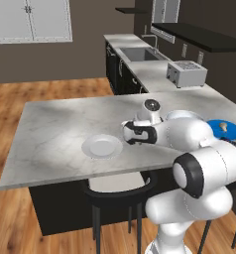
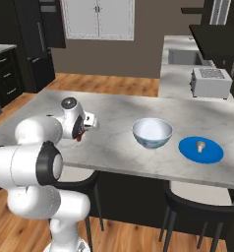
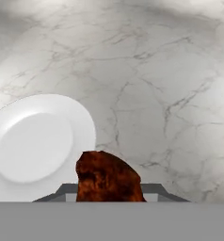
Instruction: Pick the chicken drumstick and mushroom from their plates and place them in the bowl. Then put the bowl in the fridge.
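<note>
A: Where do we stand with the chicken drumstick (image 3: 108, 177)?

B: We have it. In the hand view the reddish-brown piece sits right between the fingertips, so the gripper (image 3: 109, 190) is pinching the drumstick, lifted clear of the white plate (image 3: 36, 141), which now lies bare just to the left of it on the marble counter (image 3: 170, 70).

A: So we are on the carry, then?

B: That is our reading: first item picked, not yet dropped. In the right base view the bowl (image 2: 152, 133) stands on the counter well to the right of the hand, and the blue plate (image 2: 201, 150) lies just beyond it with the mushroom (image 2: 201, 145) on top, untouched.

A: What does the next move ask of us?

B: We need to swing right across the counter, keep the drumstick high enough to pass the bowl's rim, centre over the white inside, and only then spread the fingers. After that comes the mushroom; the fridge (image 2: 33, 44), dark at the far left, waits until both are in.
</note>
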